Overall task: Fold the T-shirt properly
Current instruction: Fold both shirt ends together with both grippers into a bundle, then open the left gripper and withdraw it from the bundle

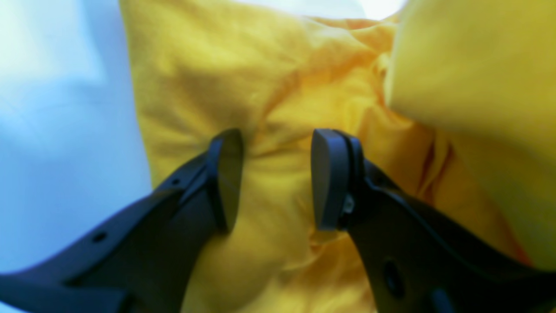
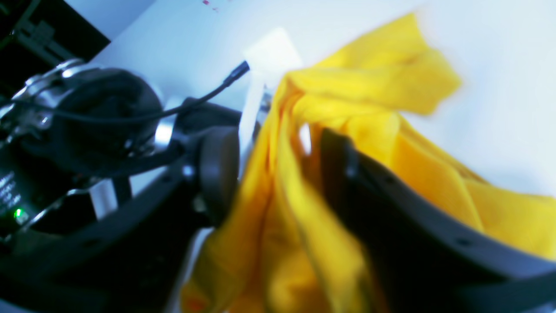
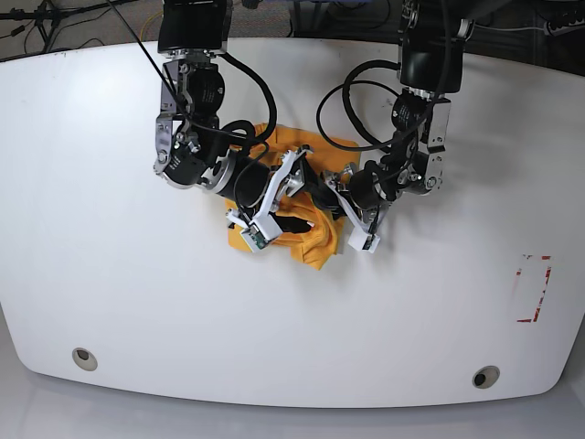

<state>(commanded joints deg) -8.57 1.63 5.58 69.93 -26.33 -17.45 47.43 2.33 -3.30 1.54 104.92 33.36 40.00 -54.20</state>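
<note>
Left hand (image 1: 276,178) over crumpled T-shirt (image 1: 269,87)

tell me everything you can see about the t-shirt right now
The T-shirt is mustard yellow, soft and cotton-like, bunched into a wrinkled heap near the middle of the white table, not laid flat. No print or label shows. Both arms reach into it: the left gripper has its jaws apart, pressed into a puckered fold, and the right gripper has its jaws apart with hanging cloth between them. Part of the shirt looks lifted; the rest lies on the table.
</note>
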